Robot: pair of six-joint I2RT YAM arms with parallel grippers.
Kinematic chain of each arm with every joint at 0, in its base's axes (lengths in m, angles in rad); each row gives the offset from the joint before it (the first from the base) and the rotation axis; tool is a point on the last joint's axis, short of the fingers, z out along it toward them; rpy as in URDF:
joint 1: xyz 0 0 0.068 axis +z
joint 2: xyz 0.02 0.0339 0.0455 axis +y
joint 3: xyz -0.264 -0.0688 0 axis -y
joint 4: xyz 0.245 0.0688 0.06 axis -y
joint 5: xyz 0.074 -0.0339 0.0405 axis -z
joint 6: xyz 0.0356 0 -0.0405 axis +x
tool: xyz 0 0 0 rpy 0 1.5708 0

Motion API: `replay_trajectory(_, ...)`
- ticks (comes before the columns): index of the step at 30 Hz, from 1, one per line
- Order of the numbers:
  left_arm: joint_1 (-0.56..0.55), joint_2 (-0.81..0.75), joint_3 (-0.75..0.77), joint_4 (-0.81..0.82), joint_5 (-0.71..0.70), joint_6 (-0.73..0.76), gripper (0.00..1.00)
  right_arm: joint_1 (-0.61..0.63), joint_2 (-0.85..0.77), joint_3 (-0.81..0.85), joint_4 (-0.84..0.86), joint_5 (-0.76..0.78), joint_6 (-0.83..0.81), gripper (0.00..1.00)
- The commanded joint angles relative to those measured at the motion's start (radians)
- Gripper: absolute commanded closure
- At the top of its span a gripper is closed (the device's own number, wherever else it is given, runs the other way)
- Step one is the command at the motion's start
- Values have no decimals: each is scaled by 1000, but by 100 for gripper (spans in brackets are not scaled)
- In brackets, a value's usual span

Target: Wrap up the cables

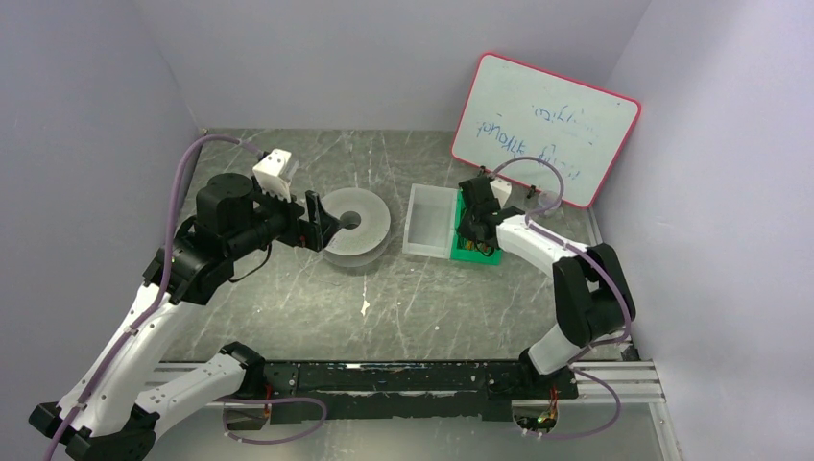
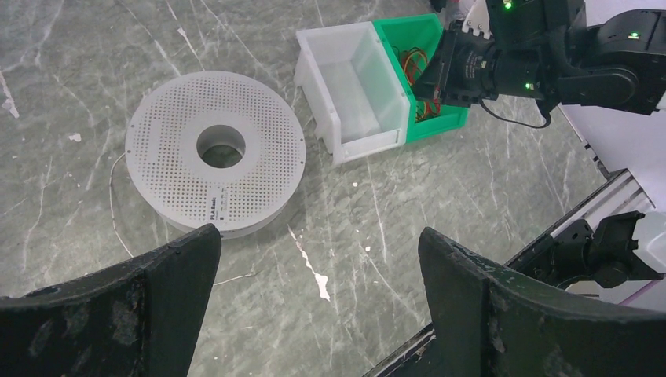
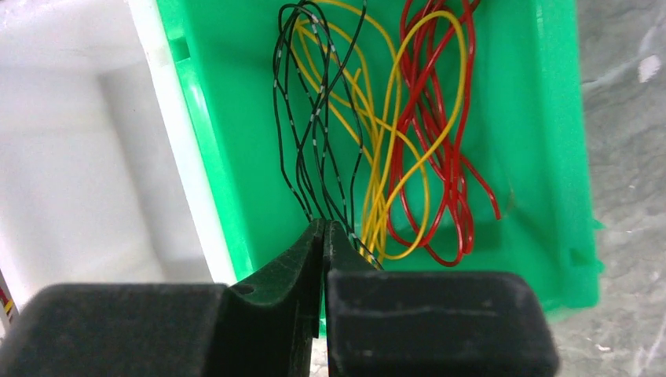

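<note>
right tool (image 3: 323,232) is pinching black cable (image 3: 276,86) | cable is stretching straight ahead of tool in green bin (image 3: 236,118) | left tool (image 2: 318,236) is gaping wide, farther off

The left end effector (image 2: 318,236) stands wide apart, its two black, scuffed fingers (image 2: 177,275) framing the bottom of the view above a grey marbled desk (image 2: 471,188). Beyond them lies a flat, round white perforated plastic spool (image 2: 259,149) with a central hole and a small label on its rim. A thin pale strand (image 2: 112,196) curves on the desk just beside the spool's left edge. To the right sits an open translucent white plastic bin (image 2: 345,133), touching an open green plastic bin (image 2: 440,126). Thin orange-red and yellow cables (image 2: 408,61) lie looped in the green bin. The black right arm (image 2: 503,63), green lights lit, reaches into that bin, its tip hidden.
</note>
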Motion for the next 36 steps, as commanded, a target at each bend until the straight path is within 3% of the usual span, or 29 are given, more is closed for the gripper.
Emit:
replay_trajectory(1,0,-10,20,-12,-2,22,0,12,20,0,47,-47,52,94)
replay_trajectory(11,0,2,23,-12,6,28,0,60,37,15,74,-122,107,99)
replay_trajectory(16,-1,6,29,-17,5,32,0,76,54,82,34,-85,91,99)
replay_trajectory(24,-1,-4,33,-32,-15,45,0,76,2,152,-64,113,17,81)
replay_trajectory(36,-1,-6,15,-22,-13,46,0,69,-116,129,-107,176,3,73)
